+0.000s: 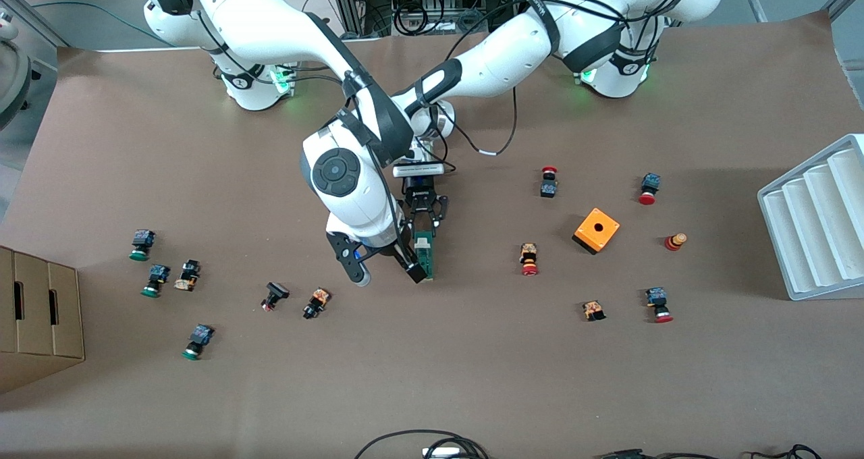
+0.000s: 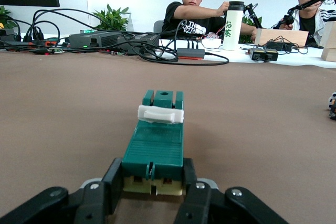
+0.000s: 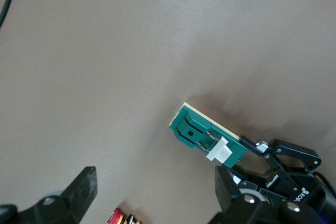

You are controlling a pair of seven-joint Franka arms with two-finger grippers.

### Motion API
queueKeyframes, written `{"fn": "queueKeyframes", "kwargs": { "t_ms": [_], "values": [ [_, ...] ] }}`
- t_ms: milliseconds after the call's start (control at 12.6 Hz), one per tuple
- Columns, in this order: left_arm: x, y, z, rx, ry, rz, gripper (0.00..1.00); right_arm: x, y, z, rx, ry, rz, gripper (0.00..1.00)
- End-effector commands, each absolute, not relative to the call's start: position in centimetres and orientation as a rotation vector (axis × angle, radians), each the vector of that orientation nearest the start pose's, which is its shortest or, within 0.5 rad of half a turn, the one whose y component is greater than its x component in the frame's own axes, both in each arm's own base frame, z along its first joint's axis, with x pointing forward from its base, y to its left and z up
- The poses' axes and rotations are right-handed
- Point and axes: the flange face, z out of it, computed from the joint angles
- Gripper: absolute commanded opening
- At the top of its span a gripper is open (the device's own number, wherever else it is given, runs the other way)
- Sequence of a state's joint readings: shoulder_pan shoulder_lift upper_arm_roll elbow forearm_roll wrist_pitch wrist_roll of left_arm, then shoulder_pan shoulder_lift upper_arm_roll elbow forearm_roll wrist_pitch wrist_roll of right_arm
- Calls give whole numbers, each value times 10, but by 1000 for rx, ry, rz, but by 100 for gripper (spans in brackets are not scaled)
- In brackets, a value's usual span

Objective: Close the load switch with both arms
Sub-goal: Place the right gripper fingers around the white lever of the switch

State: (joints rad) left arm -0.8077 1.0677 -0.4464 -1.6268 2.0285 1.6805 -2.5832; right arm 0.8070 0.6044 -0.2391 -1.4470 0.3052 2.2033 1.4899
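Load switch (image 1: 424, 253): mid-tabletop, flat; small rigid plastic, judged light.
Left end effector (image 2: 153, 182): clamped on its base end.
Right end effector (image 1: 385, 268): fingers apart, over switch.
Hold: narrow sides; white lever (image 2: 160, 114) free.

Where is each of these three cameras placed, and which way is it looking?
Front view: high across the table, facing both arms; the left hand is shut on the load switch, the right hand open over it.
Left wrist view: on the left wrist, looking along the switch between its fingers.
Right wrist view: on the right wrist, looking down past its fingers.
All three share the switch.
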Motion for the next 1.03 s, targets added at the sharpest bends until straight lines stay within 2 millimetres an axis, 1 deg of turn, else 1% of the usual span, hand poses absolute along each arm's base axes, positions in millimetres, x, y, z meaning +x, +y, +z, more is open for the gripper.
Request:
{"fn": "queueKeyframes", "kwargs": {
  "t_ms": [0, 159, 318, 398, 557, 636, 795, 955],
  "values": [
    [317, -578, 47, -2459, -170, -1959, 47, 586, 424, 348, -2511, 1473, 58, 100],
    [317, -578, 47, -2459, -168, -1958, 48, 578, 422, 339, -2512, 1481, 61, 100],
    [317, -577, 47, -2459, -166, -1957, 48, 574, 424, 330, -2470, 1537, 81, 100],
    [318, -577, 46, -2457, -166, -1957, 48, 571, 422, 322, -2460, 1553, 74, 100],
    [317, -577, 47, -2459, -166, -1957, 48, 555, 424, 312, -2449, 1557, 68, 100],
    [317, -577, 47, -2459, -166, -1957, 48, 545, 427, 305, -2433, 1576, 66, 100],
    [317, -577, 46, -2460, -167, -1953, 48, 528, 443, 294, -2408, 1602, 60, 99],
    [317, -577, 46, -2460, -167, -1953, 48, 524, 446, 282, -2372, 1655, 53, 95]
  ]
}}
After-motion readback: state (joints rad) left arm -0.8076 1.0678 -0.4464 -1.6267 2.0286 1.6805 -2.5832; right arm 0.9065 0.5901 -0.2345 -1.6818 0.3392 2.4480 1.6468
